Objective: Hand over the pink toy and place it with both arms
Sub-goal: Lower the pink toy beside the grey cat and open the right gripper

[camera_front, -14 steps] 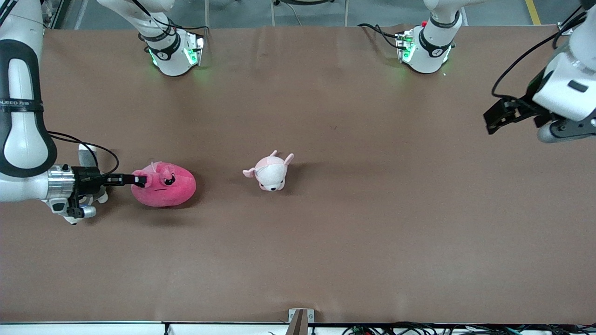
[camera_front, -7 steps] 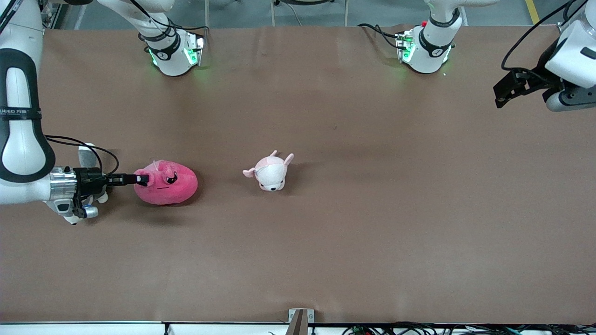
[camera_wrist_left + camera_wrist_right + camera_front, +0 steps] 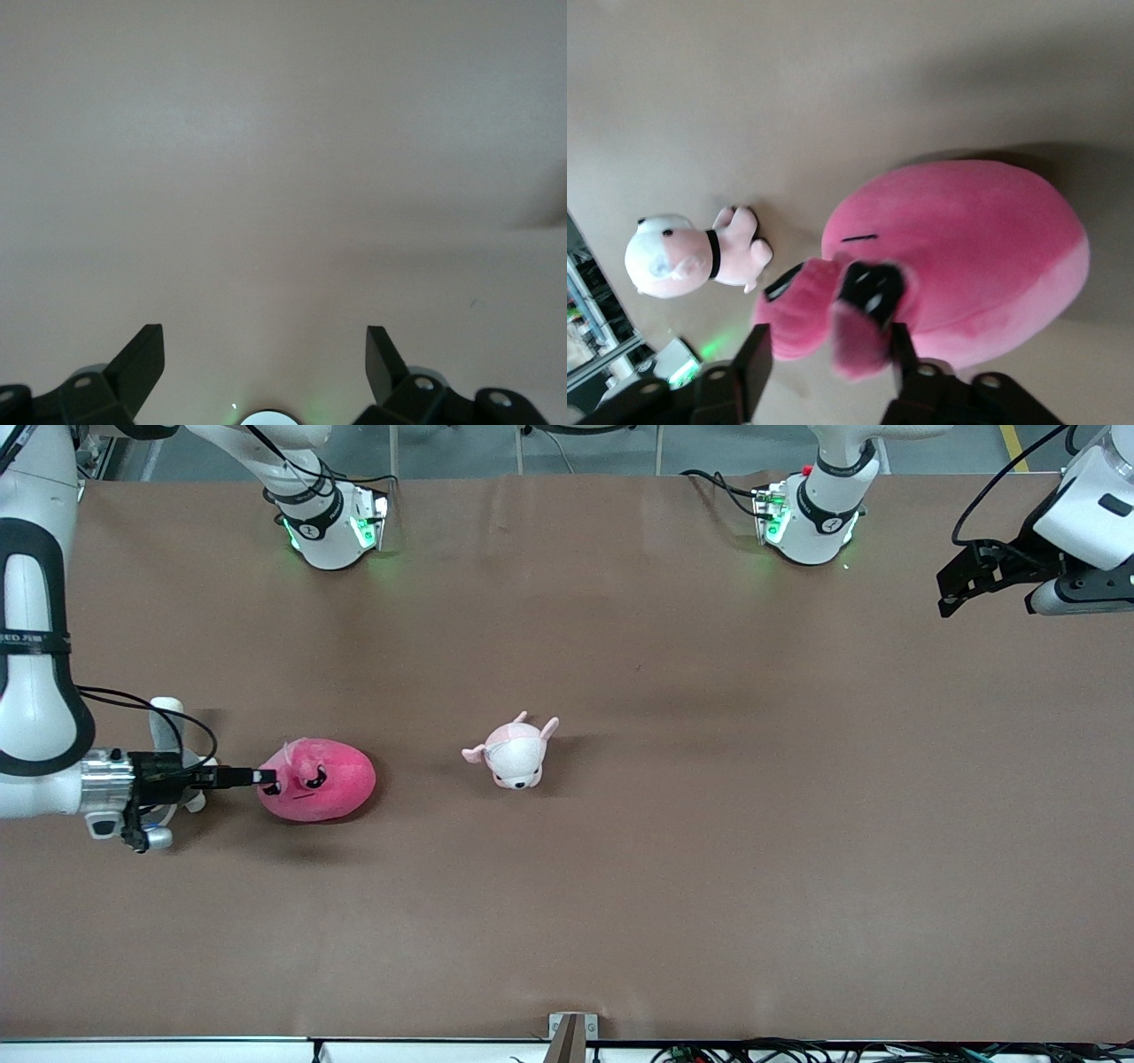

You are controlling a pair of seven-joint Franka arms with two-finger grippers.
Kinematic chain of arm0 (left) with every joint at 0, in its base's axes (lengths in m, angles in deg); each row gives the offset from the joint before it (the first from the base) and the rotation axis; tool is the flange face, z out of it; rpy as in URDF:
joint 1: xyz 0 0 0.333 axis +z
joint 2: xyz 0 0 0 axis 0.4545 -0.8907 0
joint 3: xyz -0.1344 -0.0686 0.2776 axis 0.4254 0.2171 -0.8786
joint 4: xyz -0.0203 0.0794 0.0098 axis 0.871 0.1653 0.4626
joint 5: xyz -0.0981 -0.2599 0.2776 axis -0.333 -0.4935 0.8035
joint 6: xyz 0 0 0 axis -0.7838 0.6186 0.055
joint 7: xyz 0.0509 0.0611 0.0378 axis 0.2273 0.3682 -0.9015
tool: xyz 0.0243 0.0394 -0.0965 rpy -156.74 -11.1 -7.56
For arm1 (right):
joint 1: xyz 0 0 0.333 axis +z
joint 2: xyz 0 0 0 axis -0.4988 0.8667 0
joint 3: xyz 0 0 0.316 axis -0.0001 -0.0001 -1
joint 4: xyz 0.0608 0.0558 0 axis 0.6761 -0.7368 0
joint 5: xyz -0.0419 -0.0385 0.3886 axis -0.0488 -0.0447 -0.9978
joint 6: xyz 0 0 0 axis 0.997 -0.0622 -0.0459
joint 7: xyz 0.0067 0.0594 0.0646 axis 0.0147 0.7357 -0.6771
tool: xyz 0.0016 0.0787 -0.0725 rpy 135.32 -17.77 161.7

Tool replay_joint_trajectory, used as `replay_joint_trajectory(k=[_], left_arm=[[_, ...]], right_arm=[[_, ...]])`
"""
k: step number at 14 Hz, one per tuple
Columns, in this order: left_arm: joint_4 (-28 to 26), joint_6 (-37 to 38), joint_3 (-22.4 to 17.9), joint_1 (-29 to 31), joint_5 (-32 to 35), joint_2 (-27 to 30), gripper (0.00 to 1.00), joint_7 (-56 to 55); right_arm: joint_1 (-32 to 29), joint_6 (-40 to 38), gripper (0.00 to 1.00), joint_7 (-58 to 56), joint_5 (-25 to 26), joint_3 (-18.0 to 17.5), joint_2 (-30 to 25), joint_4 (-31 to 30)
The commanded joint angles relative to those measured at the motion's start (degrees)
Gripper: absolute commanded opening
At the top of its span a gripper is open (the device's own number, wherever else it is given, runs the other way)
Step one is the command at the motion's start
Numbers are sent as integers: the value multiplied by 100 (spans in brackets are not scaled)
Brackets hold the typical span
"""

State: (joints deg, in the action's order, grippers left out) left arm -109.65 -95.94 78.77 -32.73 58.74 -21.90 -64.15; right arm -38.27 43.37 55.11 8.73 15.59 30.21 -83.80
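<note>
The pink toy (image 3: 323, 779) lies on the brown table toward the right arm's end; in the right wrist view (image 3: 966, 239) its black eye and floppy pink flaps face the camera. My right gripper (image 3: 266, 779) is low at the toy's edge, and in its wrist view (image 3: 828, 354) the fingers stand apart with the toy's loose flaps between them. My left gripper (image 3: 957, 589) is up in the air over the left arm's end of the table, open and empty, and its wrist view (image 3: 266, 354) shows only bare table.
A small pale pink-and-white plush animal (image 3: 514, 755) lies near the table's middle, beside the pink toy toward the left arm's end; it also shows in the right wrist view (image 3: 682, 257). The two arm bases (image 3: 328, 522) (image 3: 811, 514) stand farthest from the front camera.
My right gripper has begun to open at the pink toy, which sits about as it did before on the table. My left arm has drawn back toward the arm bases' side of the table.
</note>
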Motion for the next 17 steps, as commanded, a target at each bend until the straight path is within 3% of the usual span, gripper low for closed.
replay_joint_trajectory(k=[1, 4, 8, 17], left_arm=[[-100, -63, -36, -72, -78, 67, 100, 128], [-91, -63, -36, -64, -43, 23, 100, 190], [-91, -10, -36, -20, -61, 32, 100, 207], [120, 200, -97, 7, -52, -3, 100, 111]], right_arm=[[9, -157, 100, 735, 758, -103, -374, 539], [150, -167, 100, 895, 1647, -94, -928, 698], [325, -157, 100, 1132, 3307, -103, -1833, 725], [334, -290, 100, 1203, 3442, -68, -2617, 637]])
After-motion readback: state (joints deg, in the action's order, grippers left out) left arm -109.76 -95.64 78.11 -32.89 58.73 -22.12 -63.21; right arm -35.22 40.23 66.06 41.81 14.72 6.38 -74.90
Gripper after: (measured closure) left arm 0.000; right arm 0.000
